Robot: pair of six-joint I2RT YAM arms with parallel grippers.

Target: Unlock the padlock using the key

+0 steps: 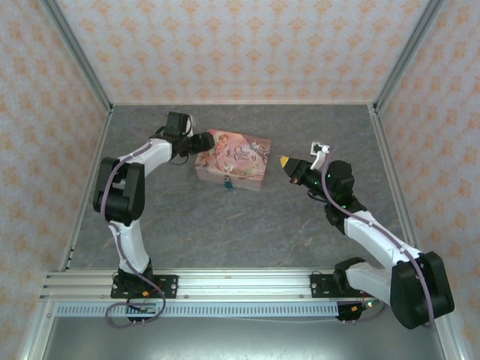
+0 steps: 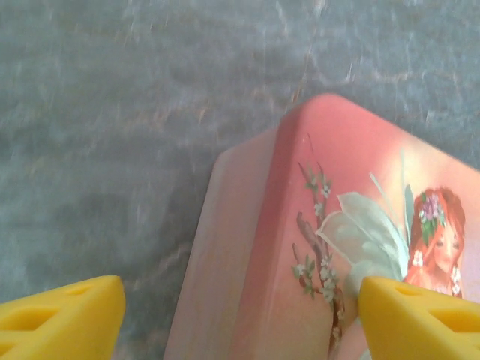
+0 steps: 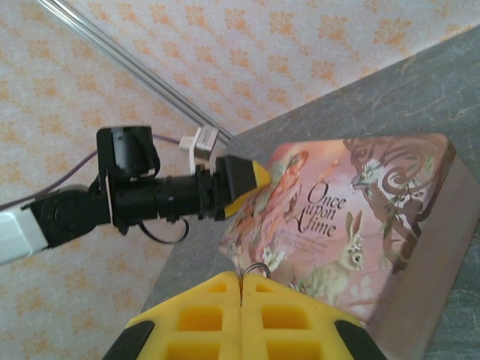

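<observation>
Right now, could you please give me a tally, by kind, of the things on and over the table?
Pink illustrated tin: 1
Blue-teal padlock: 1
Key, only its metal loop showing: 1
Yellow-fingered grippers: 2 (left gripper open at the tin's corner, right gripper shut on the key)
Total: 5

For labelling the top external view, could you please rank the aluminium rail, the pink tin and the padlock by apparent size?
1. aluminium rail, largest by far
2. pink tin
3. padlock, a tiny teal speck at the tin's front
</observation>
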